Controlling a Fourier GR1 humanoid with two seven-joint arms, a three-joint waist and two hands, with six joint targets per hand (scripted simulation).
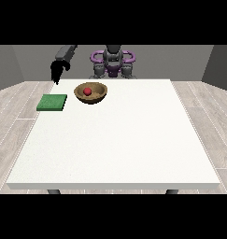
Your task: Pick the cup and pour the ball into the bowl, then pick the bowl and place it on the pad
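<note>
**Ball in the bowl, bowl off the pad**

From my station I see the round wooden bowl [91, 92] on the white table [119, 140], toward the far edge at about 11 o'clock from the table's middle. It is brown, shallow and smooth-rimmed. The small red ball [87, 91] lies inside it, glossy and round, near the middle of the hollow.

The pad [52, 102] is a flat green square with a dull, matte face, lying at 9 o'clock of the bowl, near it but apart, close to the table's edge at the view's left.

The robot hand at the view's left [56, 71] is black and hangs on a grey arm above the far corner, at 12 o'clock of the pad, holding nothing. Its fingers point downward; I cannot tell whether they are curled or slack.

I see no cup, and the other robot hand is out of sight. Nothing stands between the bowl and the pad.
</note>
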